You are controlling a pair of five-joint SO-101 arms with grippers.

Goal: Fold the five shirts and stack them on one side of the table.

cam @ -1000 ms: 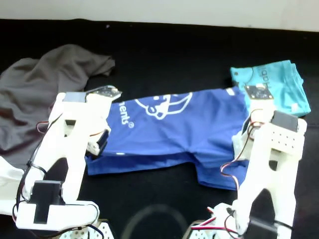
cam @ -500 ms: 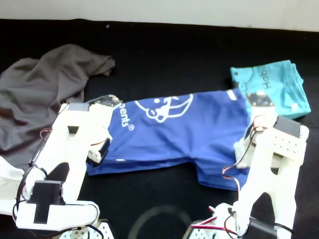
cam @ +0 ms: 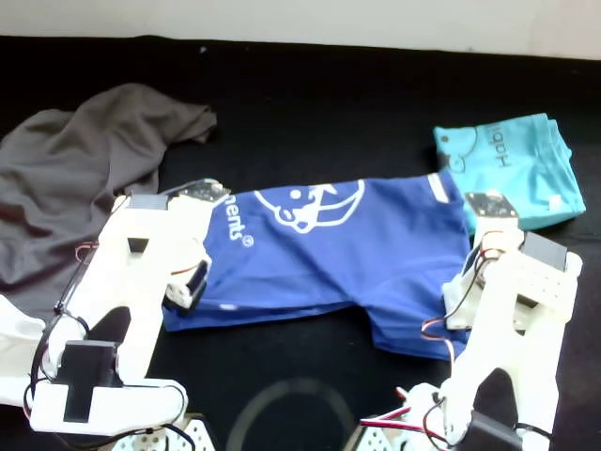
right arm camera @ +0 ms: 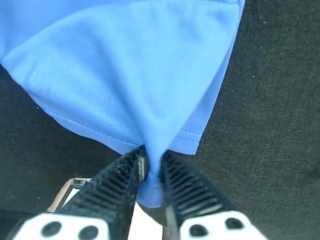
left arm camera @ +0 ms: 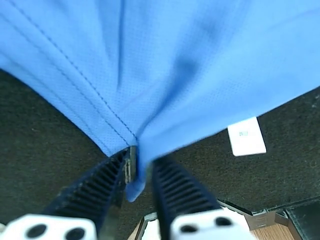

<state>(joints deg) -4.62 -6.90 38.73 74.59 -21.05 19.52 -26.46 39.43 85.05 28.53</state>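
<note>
The blue shirt [cam: 329,254] lies spread across the middle of the black table [cam: 310,94]. The left hand [left arm camera: 137,167] is clamped on a bunched fold of hem at the shirt's 9 o'clock edge, and the right hand [right arm camera: 151,159] pinches the hem at 3 o'clock. A folded teal shirt [cam: 512,160] sits at 2 o'clock, a crumpled grey shirt [cam: 84,178] at 10 o'clock.

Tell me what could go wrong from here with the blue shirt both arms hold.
1. The left gripper and right gripper each pinch just a small fold at the blue shirt's edge; the cloth could slip from the fingers when pulled.
2. The blue shirt's corner lies close beside the folded teal shirt; dragging it may disturb that one.
3. Uneven pulls may skew the fold.
</note>
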